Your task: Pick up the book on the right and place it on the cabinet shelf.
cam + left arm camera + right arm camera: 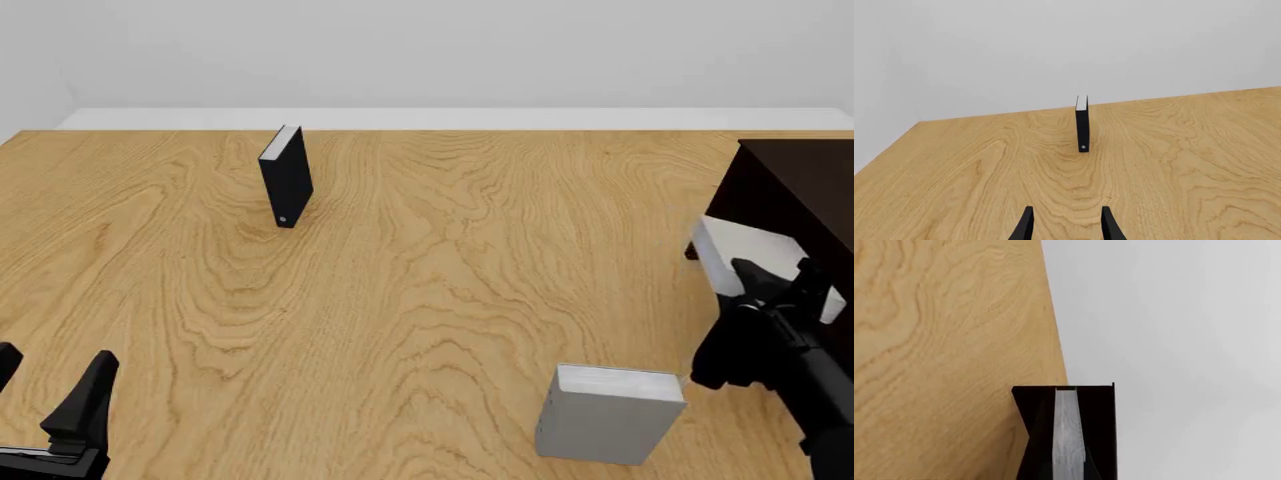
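Light-grey blocky book [751,262], white page edges, clamped in right pincer [763,283].

a slim black book with white page edges [286,178] stands upright on the light wooden table [441,260], far left. a thick light-grey book [610,414] stands near the table's near edge, toward the right.

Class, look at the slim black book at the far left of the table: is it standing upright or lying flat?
Upright. The slim black book stands on its bottom edge on the table, spine vertical, white pages showing on top.
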